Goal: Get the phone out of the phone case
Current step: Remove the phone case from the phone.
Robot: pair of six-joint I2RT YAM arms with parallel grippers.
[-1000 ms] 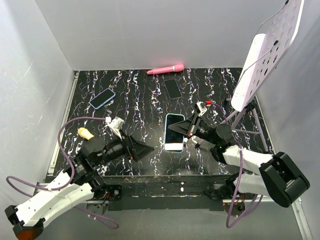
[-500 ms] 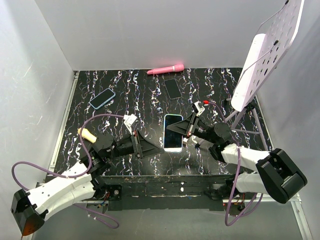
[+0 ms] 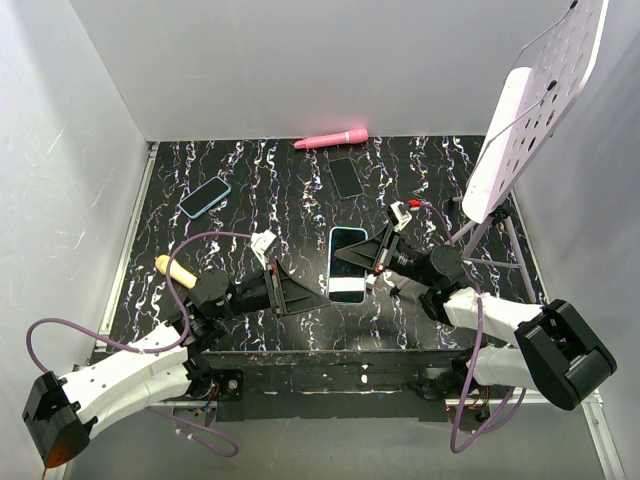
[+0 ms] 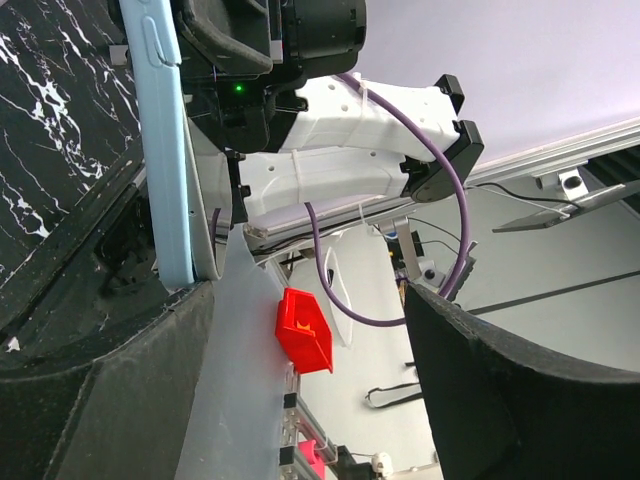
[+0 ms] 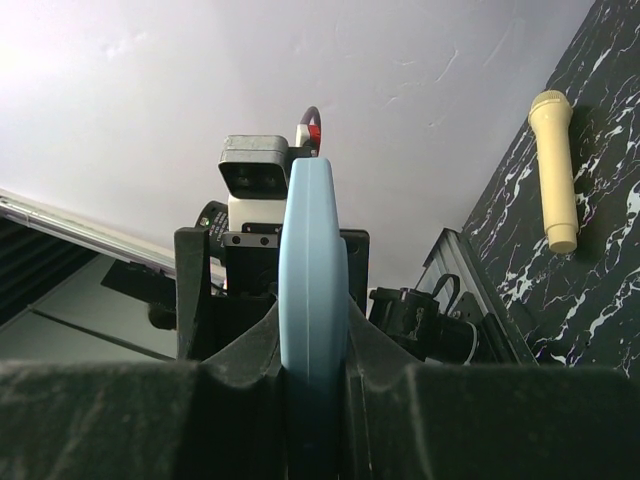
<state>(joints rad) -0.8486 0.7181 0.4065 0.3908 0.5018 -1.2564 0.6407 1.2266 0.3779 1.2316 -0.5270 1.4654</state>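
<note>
White walls (image 3: 300,70) enclose a black bench (image 3: 262,200) veined with white. The right claw (image 3: 358,260) grips the cased phone (image 3: 348,248); the left claw (image 3: 305,295) gapes wide beside it

Phone (image 3: 347,258), dark screen up, seated in a light-blue, round-cornered phone case (image 5: 312,300). The pair hangs lengthwise well above the centre of the desk (image 3: 250,200), its right long edge pinched in the right claw (image 3: 366,262).

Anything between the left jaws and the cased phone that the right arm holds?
Nothing visible. The left gripper is open, right beside the phone case, which the right gripper clamps. The gap between them looks clear.
</note>
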